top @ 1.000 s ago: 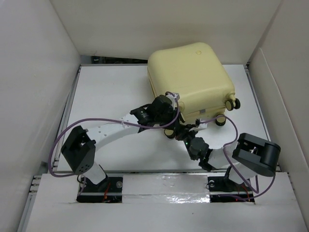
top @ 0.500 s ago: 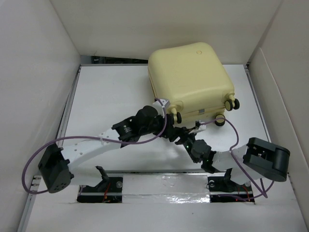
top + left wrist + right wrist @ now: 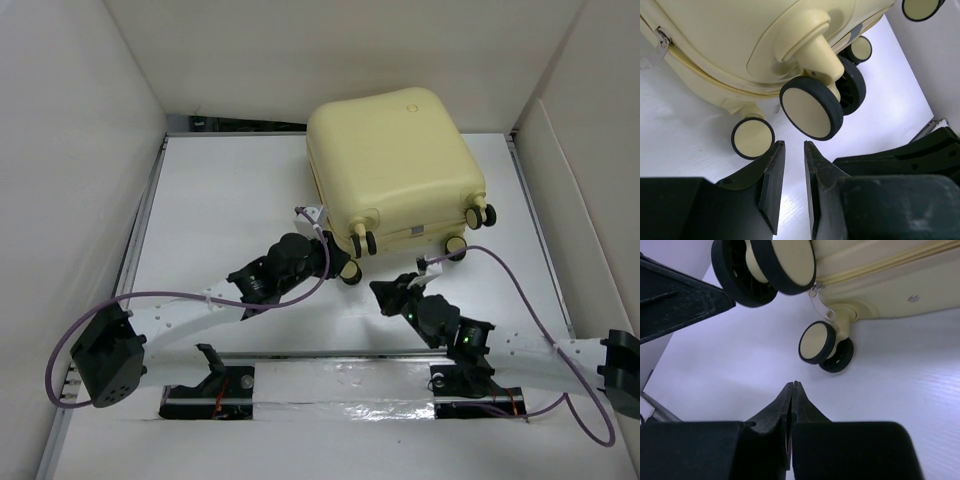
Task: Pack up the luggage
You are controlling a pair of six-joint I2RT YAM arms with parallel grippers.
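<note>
Luggage: the luggage (image 3: pixel 395 165) lay shut on its side at the far right of the white table (image 3: pixel 230 190), its wheeled end turned toward the arms.

Left arm pose: it stretched low over the table, the elbow block down at the near left and the forearm running right and away toward the case.

Left gripper: the left gripper (image 3: pixel 338 266) pointed at the near-left corner of the case. In the wrist view its tips (image 3: pixel 794 144) stood only a narrow slit apart with nothing between them, just short of a black-rimmed cream wheel (image 3: pixel 811 111) and a smaller-looking wheel (image 3: pixel 753 138) behind it.

Right arm pose: the elbow was flung out to the near right edge, and the forearm ran back left along the table.

Right gripper: the right gripper (image 3: pixel 378 290) sat near the middle, apart from the case. Its fingers (image 3: pixel 791 385) were pressed together on nothing, aimed toward a lower wheel (image 3: pixel 816 343), with the clear zipper pull (image 3: pixel 819 299) hanging above that wheel.

Change from a second before: the right arm had backed off toward the near side. The left elbow, raised then, had dropped and swung out left. The right elbow had slid far to the right. The two grippers, close together by the wheels then, had drawn apart. The case had not shifted.
</note>
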